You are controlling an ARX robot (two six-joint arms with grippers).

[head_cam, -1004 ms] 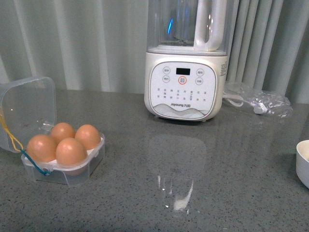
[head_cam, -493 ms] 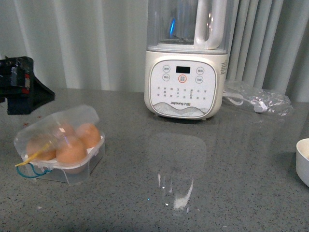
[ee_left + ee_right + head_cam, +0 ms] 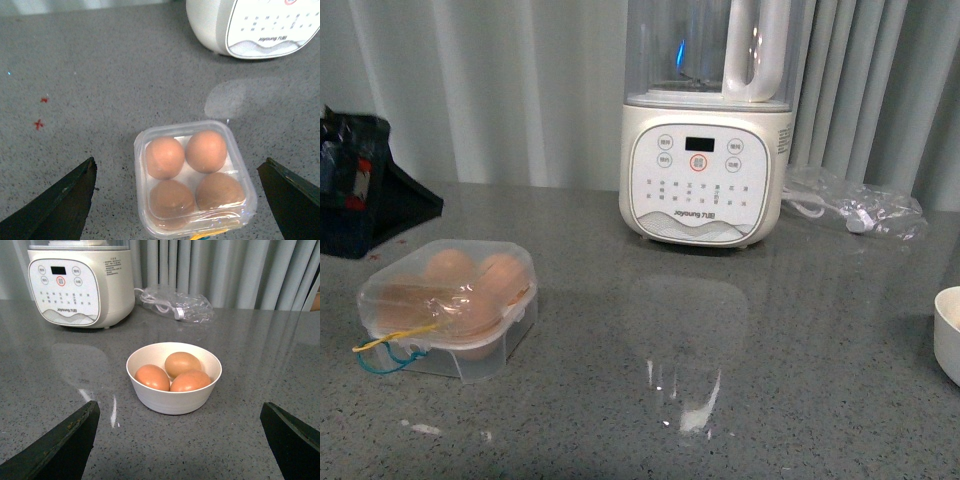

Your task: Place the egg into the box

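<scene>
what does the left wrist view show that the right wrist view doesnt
Only the left wrist view shows the box, lid down over four eggs, with red marks on the counter. Only the right wrist view shows a white bowl holding three eggs and a clear plastic bag. Both show the white blender, the grey counter and wide-apart dark fingers.

On the counter (image 3: 800, 330), the box (image 3: 450, 305) sits at front left with its lid down over four eggs (image 3: 192, 182), one per hollow. The blender (image 3: 705, 140) stands behind and right of it. A bowl (image 3: 173, 376) holding three eggs (image 3: 172, 374) lies far right, before a plastic bag (image 3: 855, 205).
</scene>
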